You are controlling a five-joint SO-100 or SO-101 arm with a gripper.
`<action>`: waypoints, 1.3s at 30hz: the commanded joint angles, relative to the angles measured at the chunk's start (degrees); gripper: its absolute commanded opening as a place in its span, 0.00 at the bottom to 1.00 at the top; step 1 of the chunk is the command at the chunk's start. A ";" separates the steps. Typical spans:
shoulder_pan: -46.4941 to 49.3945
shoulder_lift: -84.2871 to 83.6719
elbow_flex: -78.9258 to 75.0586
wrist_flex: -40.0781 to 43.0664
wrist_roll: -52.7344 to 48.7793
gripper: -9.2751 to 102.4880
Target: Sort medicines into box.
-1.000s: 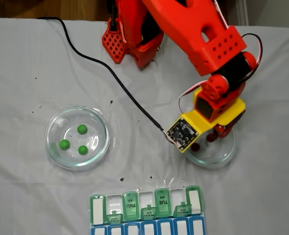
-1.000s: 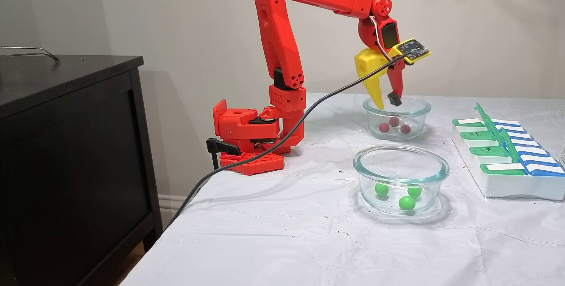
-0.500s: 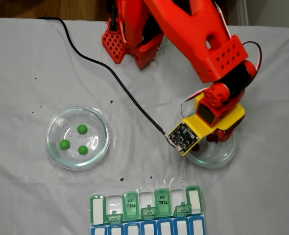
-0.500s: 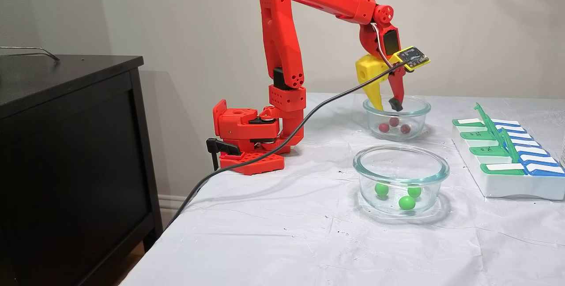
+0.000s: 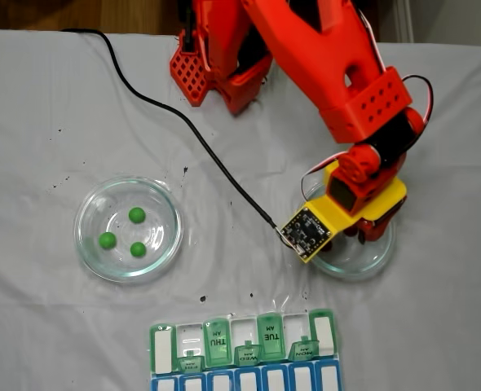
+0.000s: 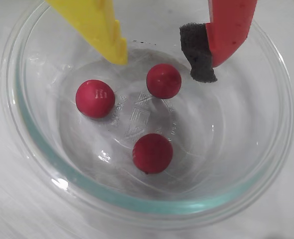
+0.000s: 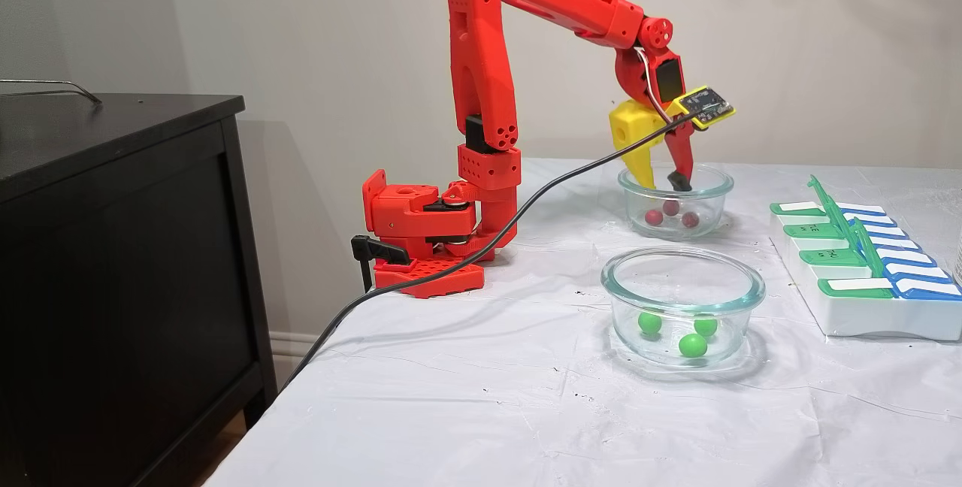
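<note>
Three dark red medicines [image 6: 94, 98] [image 6: 163, 80] [image 6: 152, 153] lie in a clear glass dish [image 6: 137, 205], seen at the right in a fixed view [image 5: 363, 265] and behind in the other [image 7: 654, 217]. My gripper [image 6: 162, 66] is open, its yellow finger and black-padded red finger dipped inside the dish rim [image 7: 664, 186], straddling the uppermost red ball without touching it. Three green medicines [image 5: 137, 215] [image 7: 692, 345] sit in a second glass dish [image 5: 81, 232]. The box [image 5: 244, 338], a pill organizer with green and blue rows [image 7: 864, 314], has some green lids raised.
A black cable [image 5: 183, 122] runs from the wrist camera board across the white cloth to the table's back left. The red arm base [image 7: 421, 239] stands at the back. A black cabinet [image 7: 113, 246] stands beside the table.
The arm has reached forward and lowered the open gripper from just above the red-ball dish to inside its rim. The balls and the box have not moved.
</note>
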State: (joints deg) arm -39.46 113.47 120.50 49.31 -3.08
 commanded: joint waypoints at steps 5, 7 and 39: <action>0.18 -1.14 0.09 -3.69 0.44 0.29; -0.09 -1.05 0.70 -3.87 0.62 0.29; -3.96 0.88 -1.14 3.87 2.02 0.27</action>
State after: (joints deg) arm -41.84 111.01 123.05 51.42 -1.32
